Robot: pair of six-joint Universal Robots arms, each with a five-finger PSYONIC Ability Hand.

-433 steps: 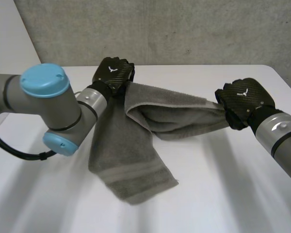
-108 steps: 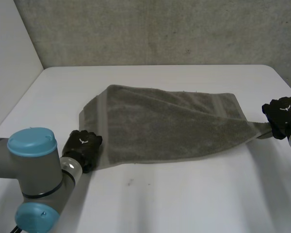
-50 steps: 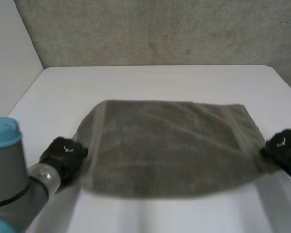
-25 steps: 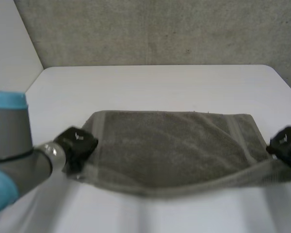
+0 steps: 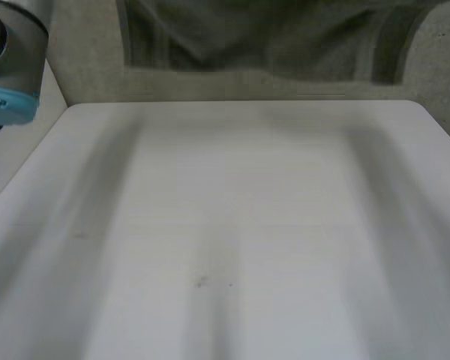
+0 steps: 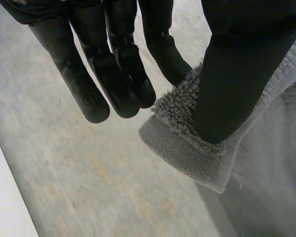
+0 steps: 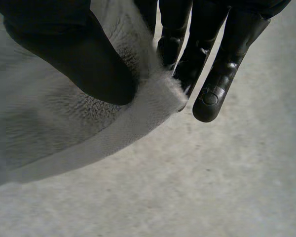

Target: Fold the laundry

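A grey towel hangs spread out high above the white table, its lower edge sagging in front of the wall. In the left wrist view my left hand pinches one towel corner between thumb and fingers. In the right wrist view my right hand pinches the opposite corner of the towel the same way. My left arm reaches up at the table's far left corner.
A rough grey wall rises behind the table. The table's far edge runs below the hanging towel.
Both hands have lifted the towel off the table, from lying spread in the middle to hanging high before the wall. The hands have risen out of the head view.
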